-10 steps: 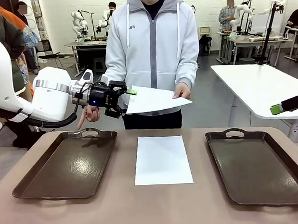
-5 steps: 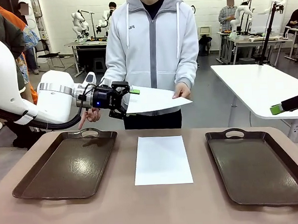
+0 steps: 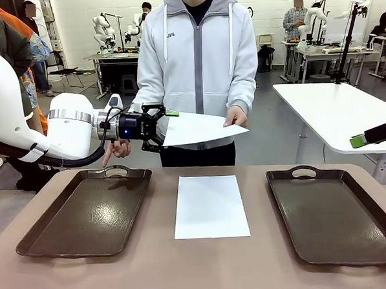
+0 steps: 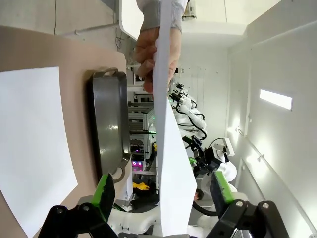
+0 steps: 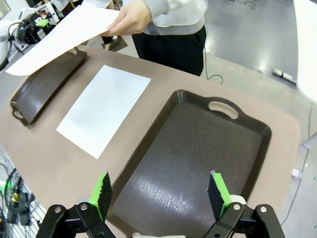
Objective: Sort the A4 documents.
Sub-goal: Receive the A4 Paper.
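Slowly, the left pincer (image 3: 163,128) has slid a bit closer to the sheet in the air (image 3: 205,127), and nothing else has moved. A person's hand (image 3: 235,118) holds that sheet up by its far end. Its near edge now sits between the pincer's two fingers, which are open wide and not pinching yet. The person's other hand (image 3: 117,148) points down at the left tray (image 3: 86,215). Another sheet (image 3: 210,205) lies flat on the table (image 3: 186,268) between the left tray and the right tray (image 3: 332,215). The right pincer (image 5: 161,193) hangs over the right tray, open wide and holding nothing.

I think the step now is taking the sheet from the person. Next the left pincer should close on the paper's edge, gently, so the thin sheet does not bend or slip. Then it likely goes into the left tray.
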You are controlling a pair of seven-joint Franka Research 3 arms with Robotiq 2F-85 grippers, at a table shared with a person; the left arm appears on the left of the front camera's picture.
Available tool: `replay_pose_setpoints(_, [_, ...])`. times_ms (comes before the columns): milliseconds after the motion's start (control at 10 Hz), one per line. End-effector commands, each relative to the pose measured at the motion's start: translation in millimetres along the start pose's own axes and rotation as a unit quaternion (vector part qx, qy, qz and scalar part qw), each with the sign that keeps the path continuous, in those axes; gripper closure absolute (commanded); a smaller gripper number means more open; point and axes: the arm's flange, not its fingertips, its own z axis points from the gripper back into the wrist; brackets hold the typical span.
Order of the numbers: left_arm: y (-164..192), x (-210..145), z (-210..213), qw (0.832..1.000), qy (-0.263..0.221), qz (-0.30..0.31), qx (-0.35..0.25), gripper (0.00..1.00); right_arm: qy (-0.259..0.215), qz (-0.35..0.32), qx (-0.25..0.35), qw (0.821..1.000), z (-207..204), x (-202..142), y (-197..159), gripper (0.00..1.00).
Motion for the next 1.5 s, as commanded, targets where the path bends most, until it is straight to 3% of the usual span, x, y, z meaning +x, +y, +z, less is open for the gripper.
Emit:
replay_pose_setpoints(0, [2.1,2.4,1.8,1.0,0.008,0.016,-0.012,0.0,-0.002,-0.003,0.007,1.0,-2.2,-1.0,-1.3,0.0])
replay_pose_setpoints(200, [5.8,0.9,1.1,1.0,0.005,0.018,-0.013,0.05,-0.002,-0.003,0.007,1.0,-2.2,-1.0,-1.3,0.0])
replay_pose_setpoints(300, [6.3,0.0,0.3,1.0,0.0,0.015,-0.014,0.2,-0.002,-0.003,0.007,1.0,-2.2,-1.0,-1.3,0.0])
replay_pose_setpoints(400, [5.8,-0.2,-0.5,1.0,0.003,0.015,-0.02,0.25,-0.002,-0.003,0.007,1.0,-2.2,-1.0,-1.3,0.0])
replay_pose_setpoints(500, [7.1,-0.2,-1.5,1.0,0.003,0.019,-0.022,0.4,-0.002,-0.003,0.007,1.0,-2.2,-1.0,-1.3,0.0])
replay_pose_setpoints(600, [8.1,-0.9,-2.4,1.0,0.002,0.02,-0.023,0.45,-0.002,-0.003,0.007,1.0,-2.2,-1.0,-1.3,0.0])
replay_pose_setpoints(700, [8.2,-1.0,-2.7,1.0,0.002,0.02,-0.024,0.6,-0.002,-0.003,0.007,1.0,-2.2,-1.0,-1.3,0.0])
replay_pose_setpoints(800, [8.1,-1.1,-3.2,1.0,0.001,0.019,-0.024,0.65,-0.002,-0.003,0.007,1.0,-2.2,-1.0,-1.3,0.0])
replay_pose_setpoints(900, [8.0,-1.3,-3.4,1.0,0.0,0.019,-0.024,0.8,-0.002,-0.003,0.007,1.0,-2.2,-1.0,-1.3,0.0])
replay_pose_setpoints(1000, [7.9,-1.8,-3.3,1.0,-0.001,0.019,-0.024,0.85,-0.002,-0.003,0.007,1.0,-2.2,-1.0,-1.3,0.0])
replay_pose_setpoints(1100, [7.5,-2.4,-3.2,1.0,-0.002,0.019,-0.022,1.0,-0.002,-0.003,0.007,1.0,-2.2,-1.0,-1.3,0.0])
replay_pose_setpoints(1400, [6.9,-3.5,-2.8,1.0,-0.002,0.019,-0.019,1.0,-0.002,-0.003,0.007,1.0,-2.2,-1.0,-1.3,0.0])
